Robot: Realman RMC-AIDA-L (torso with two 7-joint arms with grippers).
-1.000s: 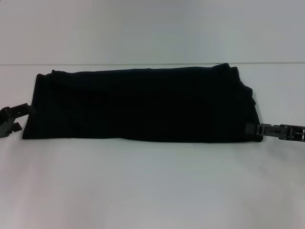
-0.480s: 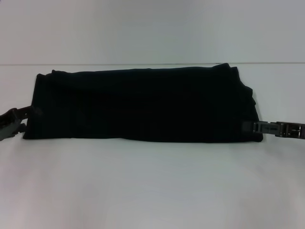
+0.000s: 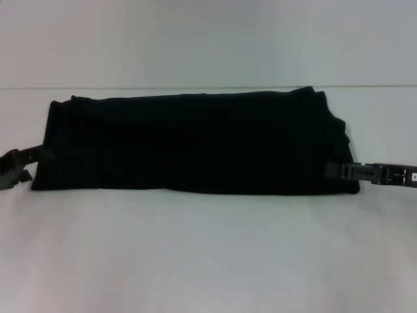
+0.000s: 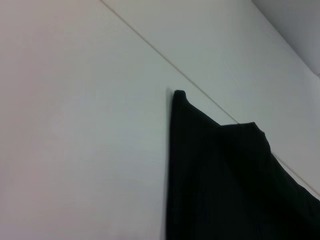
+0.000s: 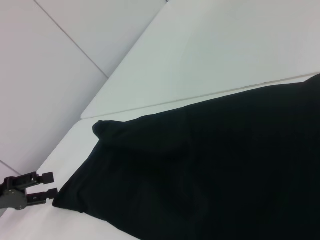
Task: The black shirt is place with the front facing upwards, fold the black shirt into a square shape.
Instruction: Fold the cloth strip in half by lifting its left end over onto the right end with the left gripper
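As pictured: black shirt (image 3: 195, 143) lies as a long band mid-frame on the counter (image 3: 208, 254).
Left tool (image 3: 26, 164): parted, frame left, poised to grip.
Right tool (image 3: 335, 171): frame right; spread unclear.

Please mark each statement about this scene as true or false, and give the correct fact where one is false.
1. The black shirt lies folded into a long band on the white table. True.
2. The printed front is visible. False: only plain black fabric shows.
3. The left gripper is at the shirt's left end, fingers apart. True.
4. The right gripper hovers above the shirt's middle. False: it is at the right end, near the front corner.
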